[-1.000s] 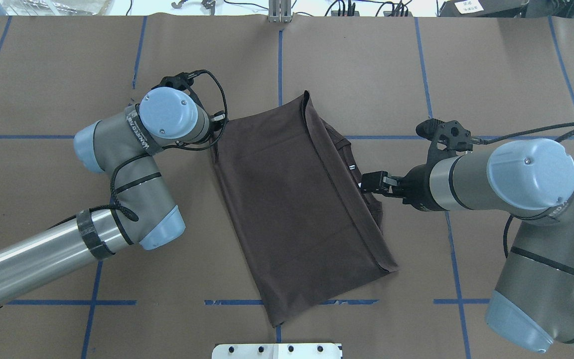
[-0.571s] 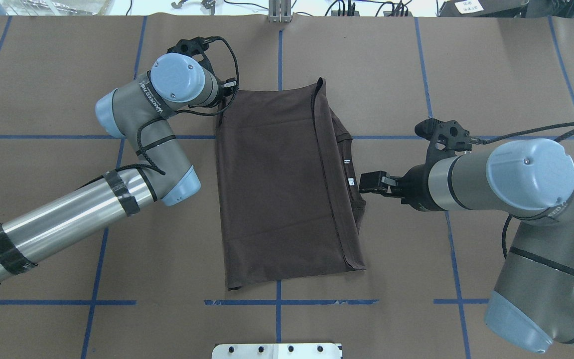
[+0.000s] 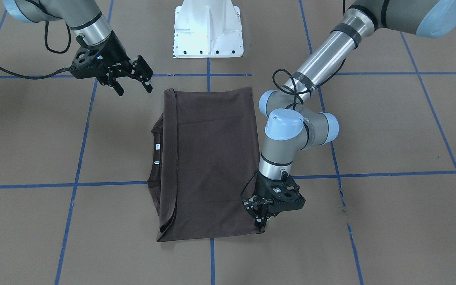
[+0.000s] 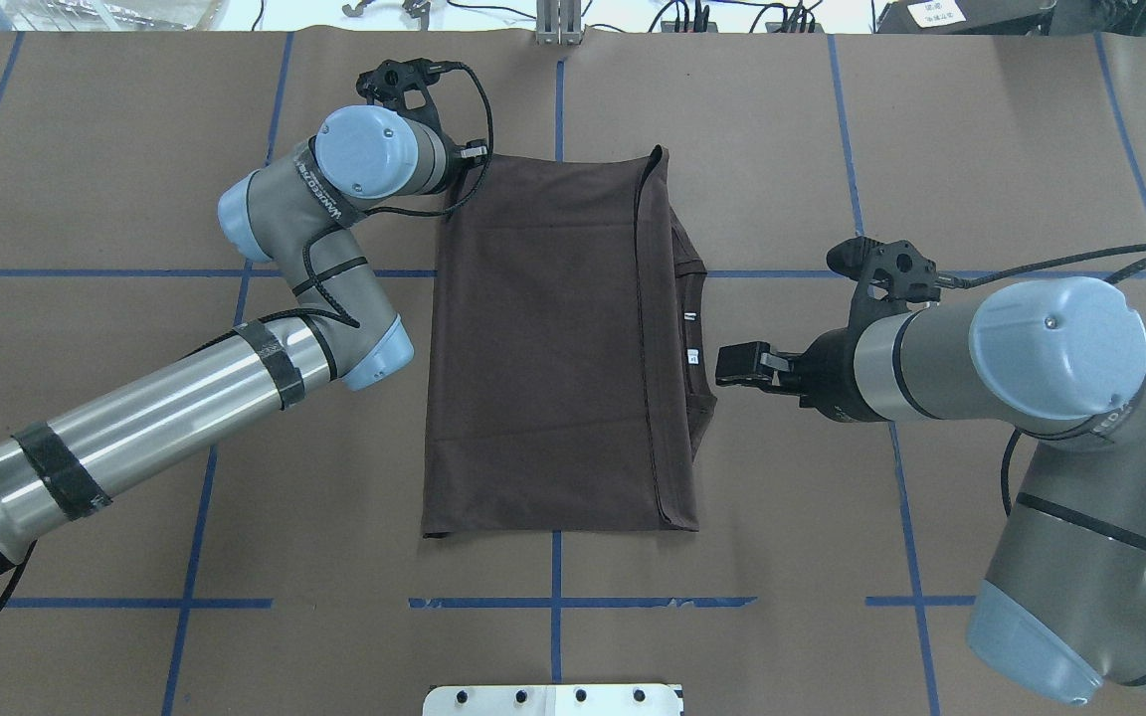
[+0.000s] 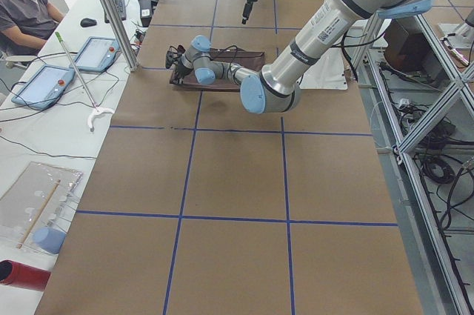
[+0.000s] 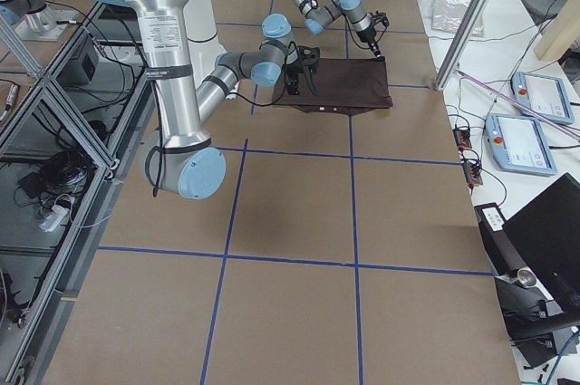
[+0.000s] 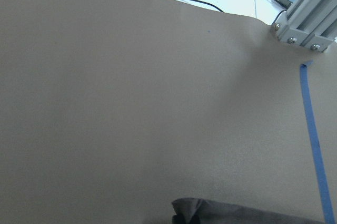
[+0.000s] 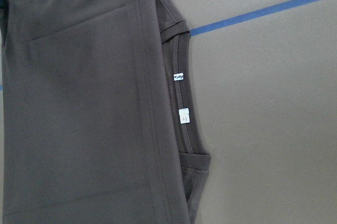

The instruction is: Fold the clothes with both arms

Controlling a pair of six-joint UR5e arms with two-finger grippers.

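The dark grey-brown T-shirt (image 4: 543,348) lies folded in a flat rectangle at the table's middle. Its ribbed collar with two white labels (image 8: 181,113) sticks out on the side toward my right arm. My left gripper (image 3: 261,226) points down at the shirt's far corner and is shut on the fabric there. In the overhead view the left wrist hides it. The shirt's edge shows at the bottom of the left wrist view (image 7: 247,213). My right gripper (image 3: 133,87) is open and empty. It hovers just beside the collar (image 4: 692,338) and does not touch it.
The white pedestal (image 3: 208,27) stands at the table's near edge by the robot. Blue tape lines (image 4: 553,603) grid the brown table cover. Tablets (image 5: 44,85) and an aluminium post (image 5: 111,11) line the operators' side, where a person sits.
My left gripper has dragged the shirt's corner toward the far side. The shirt has swung from a slant to square with the tape lines. The right gripper has stayed put.
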